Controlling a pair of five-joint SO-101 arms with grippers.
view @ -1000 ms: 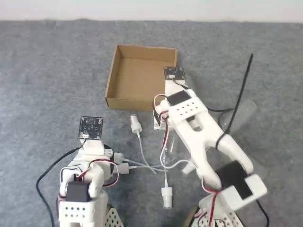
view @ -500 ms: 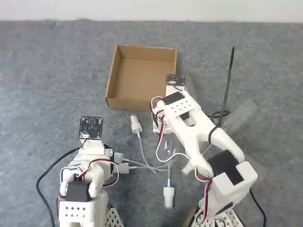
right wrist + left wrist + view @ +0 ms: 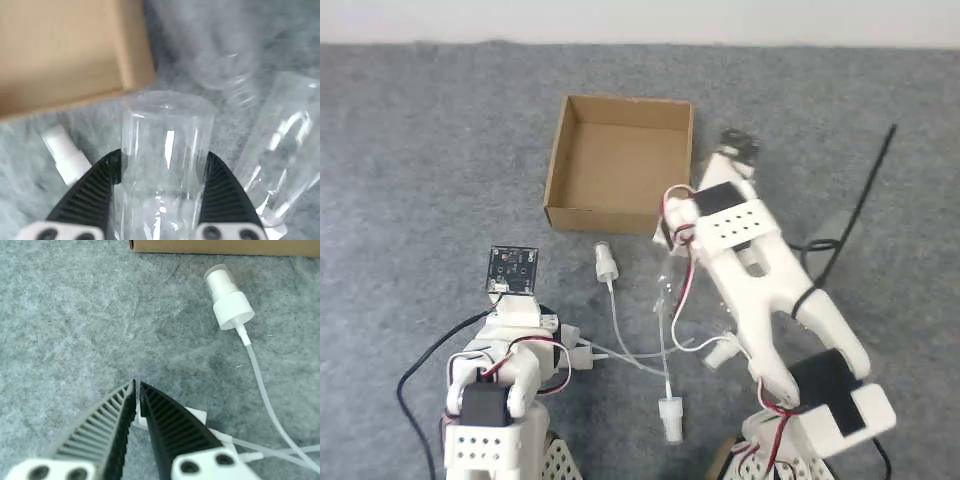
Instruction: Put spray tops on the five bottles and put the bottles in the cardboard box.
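A: Jaws on the left gripper [image 3: 136, 390], how are they sitting?
B: Pressing together, low over the table [image 3: 420, 150]. Five spray tops [image 3: 606, 262] are lying loose.
A: And the right gripper [image 3: 162, 192]?
B: Squeezing a clear bottle [image 3: 167, 135] just outside the cardboard box [image 3: 65, 55] corner. Two more bottles [image 3: 285, 135] are lying alongside, their edges hard to trace.

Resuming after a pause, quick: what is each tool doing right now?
Left tool: closed, by a spray top; it grips nothing.
Right tool: closed on a clear bottle.
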